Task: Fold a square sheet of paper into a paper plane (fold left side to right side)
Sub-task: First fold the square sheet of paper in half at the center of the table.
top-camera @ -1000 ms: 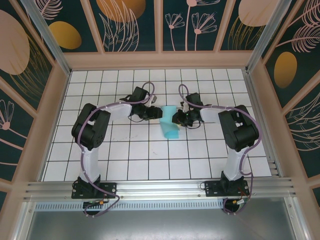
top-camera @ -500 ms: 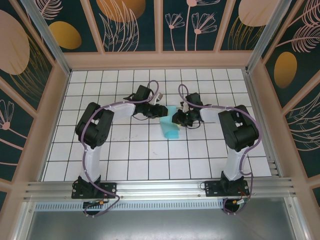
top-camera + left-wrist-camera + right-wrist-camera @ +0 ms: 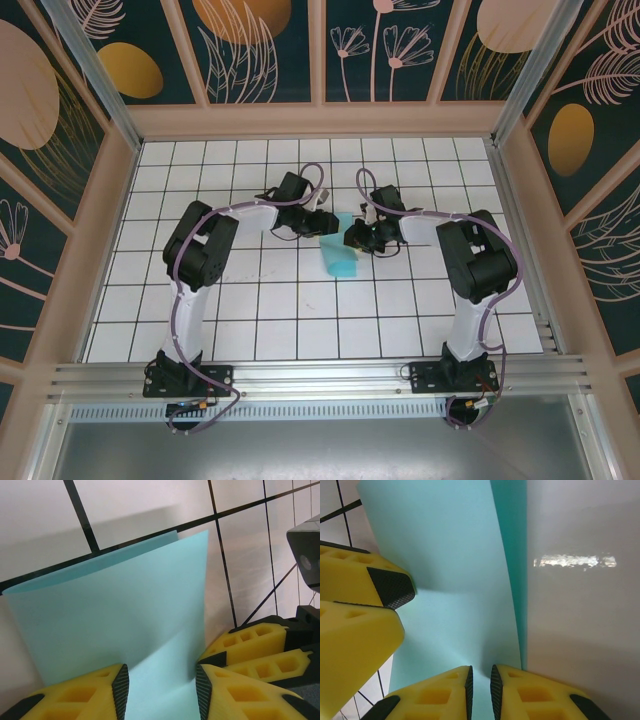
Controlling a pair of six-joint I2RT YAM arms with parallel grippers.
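Right now the light-turquoise sheet of paper [image 3: 340, 258] lies near the middle of the desk [image 3: 250, 320], a little toward the far edge. It forms a narrow strip with one side bowed up off the white tiles. Both arms meet over its far end. The left claw [image 3: 322, 222] has its jaws apart, and the paper lies unpinched in the wide gap between its black-tipped yellow fingers [image 3: 90, 695]. The right claw [image 3: 351, 238] faces it from the other side and is not clamped on the sheet, its fingers [image 3: 520, 695] slightly apart with the paper lying loose beneath them. The two claws sit just beside each other.
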